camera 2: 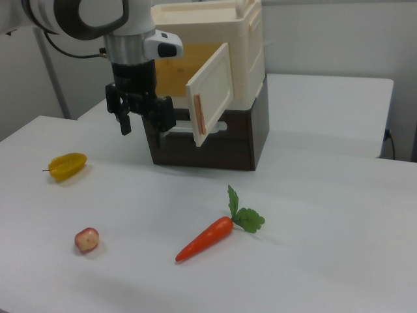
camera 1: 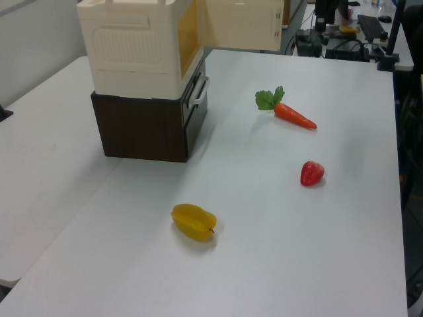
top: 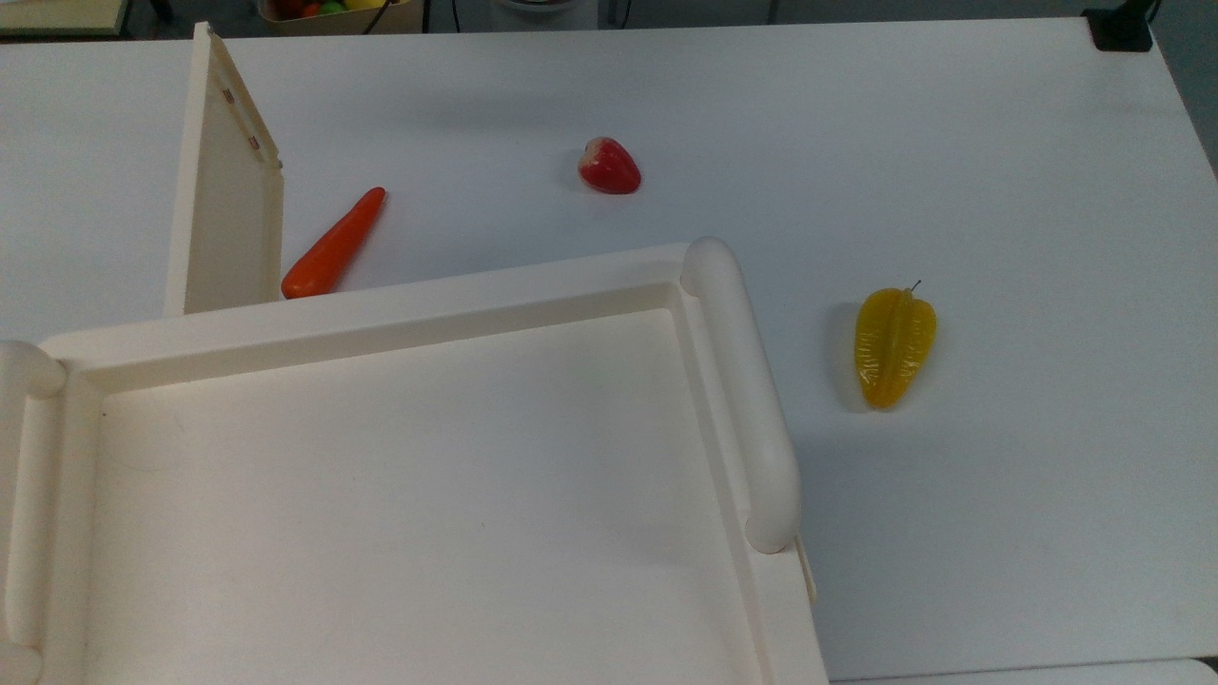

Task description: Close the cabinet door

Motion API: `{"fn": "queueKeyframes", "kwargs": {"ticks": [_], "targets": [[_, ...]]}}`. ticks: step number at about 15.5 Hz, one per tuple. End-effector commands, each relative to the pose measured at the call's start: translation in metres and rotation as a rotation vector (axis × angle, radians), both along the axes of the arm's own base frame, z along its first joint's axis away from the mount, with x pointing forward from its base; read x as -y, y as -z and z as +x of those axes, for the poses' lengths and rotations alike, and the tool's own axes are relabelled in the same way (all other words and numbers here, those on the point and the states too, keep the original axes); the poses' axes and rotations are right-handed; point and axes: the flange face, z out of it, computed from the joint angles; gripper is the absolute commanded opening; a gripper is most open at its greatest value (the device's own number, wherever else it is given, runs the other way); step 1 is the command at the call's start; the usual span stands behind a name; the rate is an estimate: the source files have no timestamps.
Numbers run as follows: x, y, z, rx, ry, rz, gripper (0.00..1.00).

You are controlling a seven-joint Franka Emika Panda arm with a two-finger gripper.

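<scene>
The cabinet (camera 2: 225, 59) sits on a dark brown base (camera 2: 215, 140), its top cut off in the right view. No writing is readable. The cabinet door (camera 2: 210, 101) stands swung open, upright, long axis horizontal, its free edge toward 7 o'clock in the right view. The gripper (camera 2: 142, 124) hangs released, fingers spread, at the door's 9 o'clock, apart from it.

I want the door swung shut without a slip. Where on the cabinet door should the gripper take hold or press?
Probably the free edge of the cabinet door, farthest from the hinge, where leverage is greatest. It stands open from the cabinet, so coming from its outer face and pushing toward the opening looks best. The gripper, fingers apart, hangs on the right view's left of it.
</scene>
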Motion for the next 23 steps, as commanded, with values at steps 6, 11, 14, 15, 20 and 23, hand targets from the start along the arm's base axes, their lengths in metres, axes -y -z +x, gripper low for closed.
{"fn": "queueKeyframes", "kwargs": {"ticks": [6, 11, 14, 15, 20, 23], "targets": [[0.066, 0.023, -0.012, 0.008, -0.552, 0.030, 0.35], [0.113, 0.026, 0.014, 0.184, -0.655, -0.131, 0.20], [0.132, 0.034, 0.036, 0.273, -0.722, -0.237, 0.20], [0.133, 0.033, 0.039, 0.294, -0.730, -0.257, 0.20], [0.120, 0.030, 0.063, 0.469, -0.805, -0.262, 0.14], [0.099, 0.025, 0.068, 0.526, -0.843, -0.220, 0.04]]}}
